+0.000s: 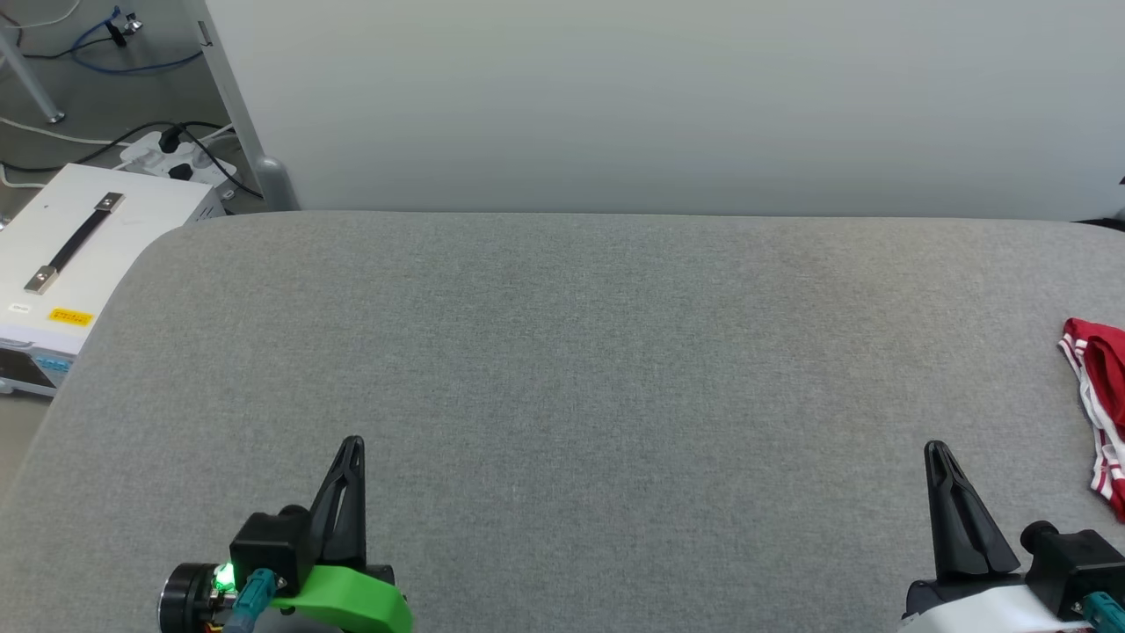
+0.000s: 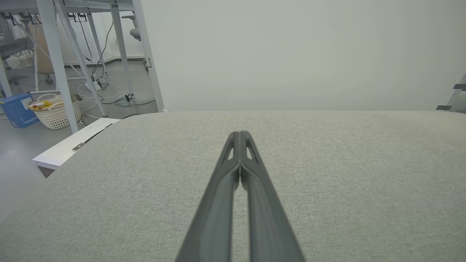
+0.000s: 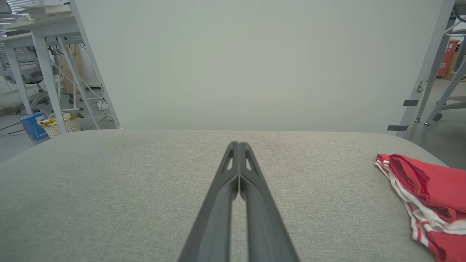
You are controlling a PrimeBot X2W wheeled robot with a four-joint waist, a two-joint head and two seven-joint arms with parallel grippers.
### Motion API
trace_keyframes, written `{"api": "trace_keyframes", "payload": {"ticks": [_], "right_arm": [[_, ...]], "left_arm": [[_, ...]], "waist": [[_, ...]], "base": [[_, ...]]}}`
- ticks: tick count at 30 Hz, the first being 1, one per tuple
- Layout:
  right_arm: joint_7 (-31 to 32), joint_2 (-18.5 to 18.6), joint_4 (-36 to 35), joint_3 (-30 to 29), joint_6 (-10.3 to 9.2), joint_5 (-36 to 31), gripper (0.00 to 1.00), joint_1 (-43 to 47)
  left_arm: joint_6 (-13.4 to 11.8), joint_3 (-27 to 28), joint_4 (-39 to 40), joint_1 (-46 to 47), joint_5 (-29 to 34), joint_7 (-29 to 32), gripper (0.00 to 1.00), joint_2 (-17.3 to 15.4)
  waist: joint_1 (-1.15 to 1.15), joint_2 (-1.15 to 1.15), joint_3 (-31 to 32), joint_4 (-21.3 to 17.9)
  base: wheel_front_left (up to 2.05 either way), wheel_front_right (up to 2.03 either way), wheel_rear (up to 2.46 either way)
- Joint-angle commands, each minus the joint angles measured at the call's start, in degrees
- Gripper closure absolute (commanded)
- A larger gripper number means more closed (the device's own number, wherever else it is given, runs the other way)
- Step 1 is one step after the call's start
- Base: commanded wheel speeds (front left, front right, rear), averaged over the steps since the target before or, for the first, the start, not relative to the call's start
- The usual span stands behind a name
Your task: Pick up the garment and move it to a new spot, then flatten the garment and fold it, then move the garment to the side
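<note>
The garment (image 1: 1103, 396), bright red with white and striped trim, lies folded at the right edge of the grey padded table (image 1: 598, 352), partly cut off by the head view's border. The right wrist view shows the garment (image 3: 427, 196) folded over itself at its right side. My right gripper (image 1: 937, 450) hovers near the table's front, left of the garment and apart from it, shut with nothing between its fingers (image 3: 238, 145). At the front left my left gripper (image 1: 353, 444) is shut too, fingertips (image 2: 239, 135) pressed together over bare fabric.
A white case (image 1: 83, 255) with a black handle stands on the floor off the table's left corner, cables and a power strip (image 1: 171, 158) behind it. A pale wall panel (image 1: 668, 105) rises behind the table. A laundry basket (image 2: 54, 111) sits beneath desks.
</note>
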State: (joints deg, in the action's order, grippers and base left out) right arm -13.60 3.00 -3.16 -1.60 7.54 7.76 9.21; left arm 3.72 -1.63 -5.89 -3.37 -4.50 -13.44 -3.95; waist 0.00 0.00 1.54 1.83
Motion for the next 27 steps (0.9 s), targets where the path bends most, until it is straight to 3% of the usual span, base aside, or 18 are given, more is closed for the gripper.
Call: {"api": "trace_keyframes", "payload": {"ticks": [1, 27], "right_arm": [[0.39, -0.01, 0.19, 0.10, -0.01, -0.68, 1.00, -0.93], [3.45, -0.04, 0.88, 0.45, -0.02, -2.32, 1.00, -2.85]], "left_arm": [[-0.32, 0.11, 0.38, 0.36, 0.47, 0.49, 1.00, 0.12], [-1.11, 0.47, 1.66, 1.06, 1.40, 3.49, 1.00, 0.34]], "waist": [[0.00, 0.00, -0.02, -0.02], [0.00, 0.00, -0.37, -0.44]], "base": [[0.00, 0.00, 0.00], [0.00, 0.00, 0.00]]}}
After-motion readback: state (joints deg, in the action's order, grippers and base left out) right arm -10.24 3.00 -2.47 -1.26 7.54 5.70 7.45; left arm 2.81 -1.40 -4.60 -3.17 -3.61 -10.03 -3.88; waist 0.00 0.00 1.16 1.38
